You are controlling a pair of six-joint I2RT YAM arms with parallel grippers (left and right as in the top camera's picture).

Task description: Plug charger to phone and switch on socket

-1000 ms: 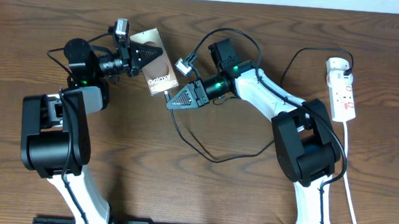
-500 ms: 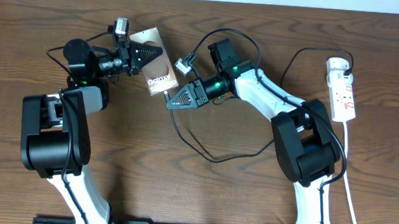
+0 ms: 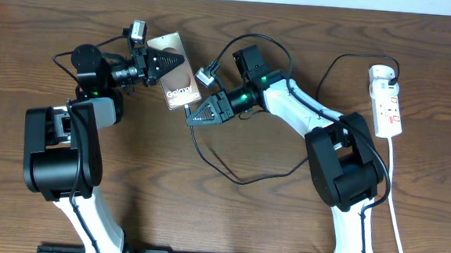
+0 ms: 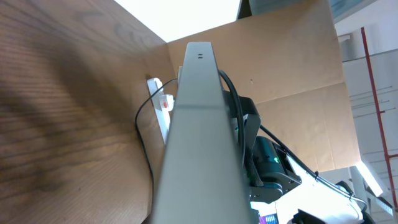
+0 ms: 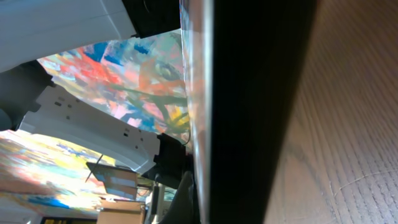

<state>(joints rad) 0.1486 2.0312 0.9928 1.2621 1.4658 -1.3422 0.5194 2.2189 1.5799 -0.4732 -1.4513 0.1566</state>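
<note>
Seating the charger (image 3: pixel 234 176) tip in the phone (image 3: pixel 179 89), near the far edge of the table (image 3: pixel 227 229), calls for a straight push. The right gripper (image 3: pixel 193 117), apparently pinched shut on that tip, aligns it. The left gripper (image 3: pixel 170 62), clamped on the phone, braces.

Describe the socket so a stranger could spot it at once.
On the wooden table, look right of the right arm. The socket lies flat there, a narrow strip with a white cord trailing from it. Unlike the thin black charger, it is white with small red marks.
</note>
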